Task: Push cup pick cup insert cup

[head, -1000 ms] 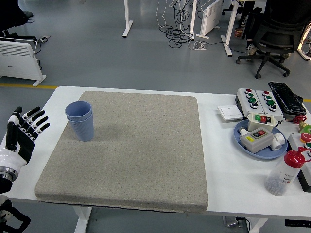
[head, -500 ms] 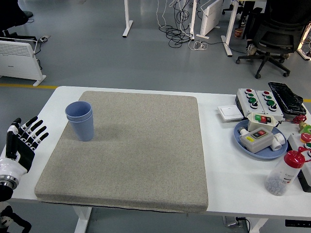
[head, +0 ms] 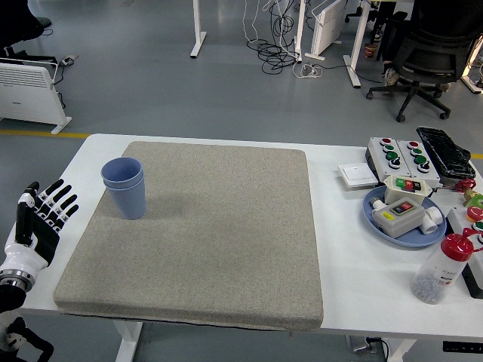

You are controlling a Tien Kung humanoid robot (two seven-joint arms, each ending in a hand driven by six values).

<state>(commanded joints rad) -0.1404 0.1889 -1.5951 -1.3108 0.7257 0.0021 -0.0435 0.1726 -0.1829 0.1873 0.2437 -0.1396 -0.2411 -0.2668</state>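
Two blue cups [head: 125, 186] stand nested, one inside the other, upright on the left part of the grey mat [head: 204, 234]. My left hand [head: 41, 213] hovers at the table's left edge, left of the mat and below-left of the cups, apart from them. Its fingers [head: 60, 200] are spread and hold nothing. The right arm is out of view.
At the right stand a blue plate [head: 407, 235] with switch boxes, a button box [head: 398, 153], a white wall switch [head: 356, 175], a black tray [head: 445, 151] and a clear bottle with a red cap [head: 444, 268]. Office chair and desks stand beyond the table.
My left hand dropped a little and then shifted slightly right toward the mat, fingers still spread. The cups have not moved.
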